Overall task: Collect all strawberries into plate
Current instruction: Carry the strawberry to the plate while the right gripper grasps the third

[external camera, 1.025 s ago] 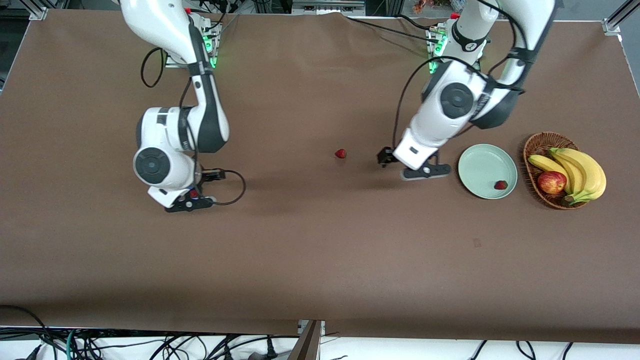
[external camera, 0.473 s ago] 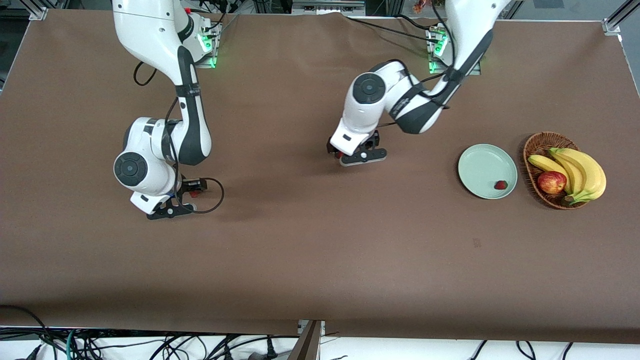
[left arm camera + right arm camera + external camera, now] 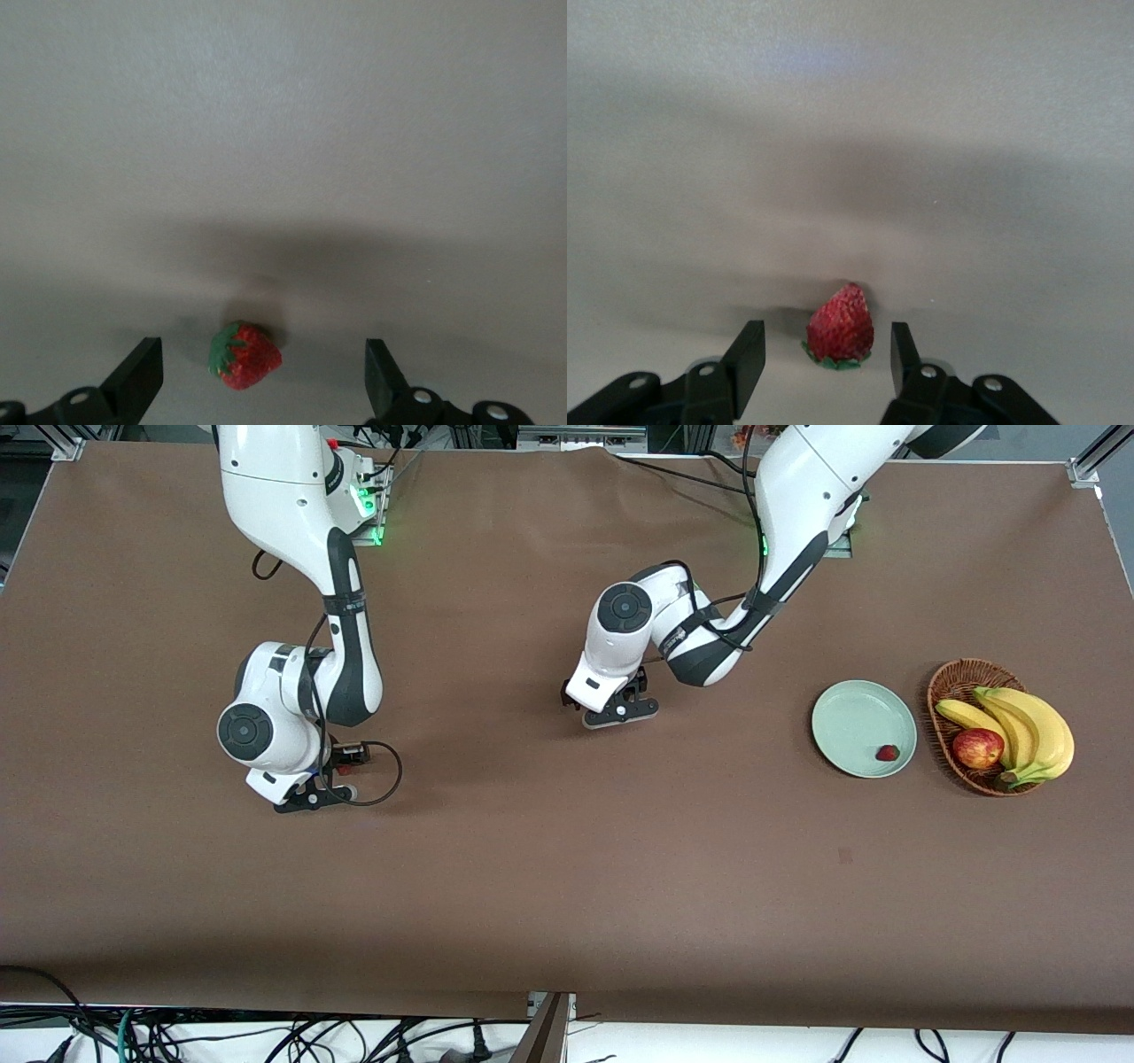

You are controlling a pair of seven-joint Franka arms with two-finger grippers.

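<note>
On plate (image 3: 850,713): small red strawberry (image 3: 887,753)

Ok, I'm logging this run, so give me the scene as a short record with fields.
plate: holds one strawberry, beside the basket
basket contents: bananas, apple
left gripper: open, low at mid-table, fingers either side of a second strawberry, not touching
right gripper: open, low toward the right arm's end, fingers close around a third strawberry

Your brown table (image 3: 567,868) carries the mint-green plate (image 3: 850,717), the wicker basket (image 3: 952,682) beside it, and two loose strawberries (image 3: 245,356) (image 3: 841,328).
</note>
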